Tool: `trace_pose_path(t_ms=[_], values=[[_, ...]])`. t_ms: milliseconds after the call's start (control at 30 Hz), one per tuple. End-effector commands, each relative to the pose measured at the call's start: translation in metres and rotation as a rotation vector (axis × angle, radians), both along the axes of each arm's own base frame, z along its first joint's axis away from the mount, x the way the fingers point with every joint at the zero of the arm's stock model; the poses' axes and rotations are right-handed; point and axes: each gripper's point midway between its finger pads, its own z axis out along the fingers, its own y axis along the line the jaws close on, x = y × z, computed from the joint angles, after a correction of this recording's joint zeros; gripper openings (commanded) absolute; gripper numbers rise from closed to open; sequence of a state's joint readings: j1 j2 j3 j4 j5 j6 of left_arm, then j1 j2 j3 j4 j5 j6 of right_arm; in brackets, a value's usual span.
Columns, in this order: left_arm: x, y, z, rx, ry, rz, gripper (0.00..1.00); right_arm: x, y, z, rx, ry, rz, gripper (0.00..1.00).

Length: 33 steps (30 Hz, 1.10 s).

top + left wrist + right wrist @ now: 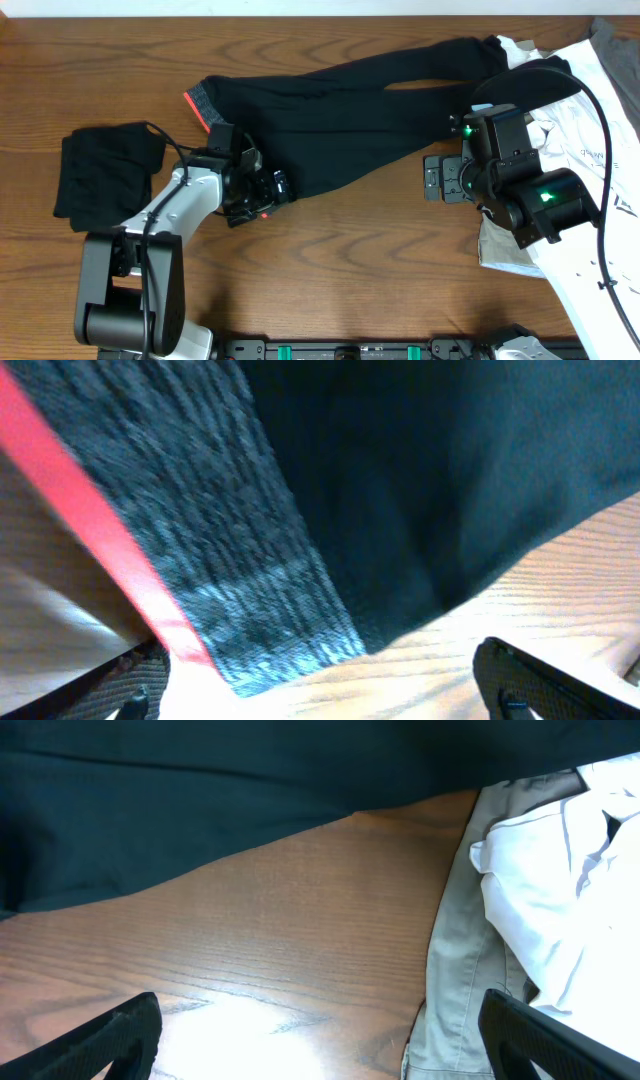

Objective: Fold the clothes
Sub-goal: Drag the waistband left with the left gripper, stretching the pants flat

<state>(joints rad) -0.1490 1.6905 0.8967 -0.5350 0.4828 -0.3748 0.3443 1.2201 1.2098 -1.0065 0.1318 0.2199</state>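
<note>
Worktop (330,270): wood, with clothes lying from the left edge to the right edge.

Black trousers (340,110): spread flat. The waist end is left of centre and the legs run toward the far right corner. Only the overhead shows the full layout; each wrist view gets just a patch of the cloth (450,460) (150,810).

White shirt (565,120): heaped at the right edge, with the right arm (530,195) partly over it. The right wrist view shows its crumpled folds (570,890), which the overhead flattens out.

Folded black garment (100,175): near the left edge, clear of the trousers. It appears in the overhead only.

Tan garment (500,250): pokes out from under the shirt toward the near edge. The right wrist view shows its seamed edge (450,980) lying on bare wood (280,920).

Grey garment (615,40): a corner of it shows at the far right corner, overhead only.

Waistband (200,105): grey knit with a red stripe (90,530). The left wrist view shows the weave close up, blurred.

Left jaws: at the trousers' near edge by the waist. In the overhead they are hidden under the left arm (180,205). The wrist view shows the fingers (530,685) spread wide, with the waistband corner between them and nothing clamped.

Right jaws: over bare wood between the trousers and the shirt. Fingers (100,1045) are wide apart and holding nothing.
</note>
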Motion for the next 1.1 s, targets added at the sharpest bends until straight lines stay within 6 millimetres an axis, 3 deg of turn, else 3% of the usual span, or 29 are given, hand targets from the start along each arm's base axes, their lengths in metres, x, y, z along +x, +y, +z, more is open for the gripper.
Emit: trace_pose_path(t_ms=[0, 133, 167, 233, 300, 367, 467, 633, 833, 1067], values=[[-0.005, -0.002, -0.002, -0.005, 0.046, 0.052, 0.98, 0.0, -0.004, 0.003, -0.001, -0.008, -0.021, 0.99], [-0.005, -0.001, -0.002, -0.001, 0.046, 0.053, 0.8, -0.002, -0.005, 0.001, -0.006, 0.005, -0.021, 0.99], [-0.005, -0.001, -0.002, -0.001, 0.046, 0.053, 0.7, -0.003, -0.005, 0.001, -0.007, 0.007, -0.021, 0.99], [-0.005, -0.001, -0.002, -0.001, 0.045, 0.053, 0.34, -0.003, -0.005, 0.001, -0.008, 0.01, -0.021, 0.99], [-0.005, -0.001, -0.002, -0.001, 0.048, 0.06, 0.2, -0.003, -0.005, 0.001, -0.008, 0.01, -0.021, 0.99], [-0.005, -0.001, -0.002, -0.001, 0.049, 0.062, 0.19, -0.003, -0.005, 0.001, -0.008, 0.01, -0.021, 0.99], [-0.006, -0.001, -0.002, 0.001, 0.053, 0.062, 0.06, -0.003, -0.005, 0.001, -0.008, 0.01, -0.021, 0.99], [-0.011, 0.009, -0.004, 0.028, 0.081, 0.082, 0.06, -0.003, -0.005, 0.001, -0.008, 0.01, -0.021, 0.99], [-0.014, 0.071, 0.0, 0.176, 0.094, 0.217, 0.06, -0.003, -0.007, 0.001, -0.019, 0.007, -0.021, 0.99], [0.003, 0.165, 0.036, 0.207, -0.031, 0.524, 0.06, -0.003, -0.007, 0.001, -0.021, 0.008, -0.021, 0.99]])
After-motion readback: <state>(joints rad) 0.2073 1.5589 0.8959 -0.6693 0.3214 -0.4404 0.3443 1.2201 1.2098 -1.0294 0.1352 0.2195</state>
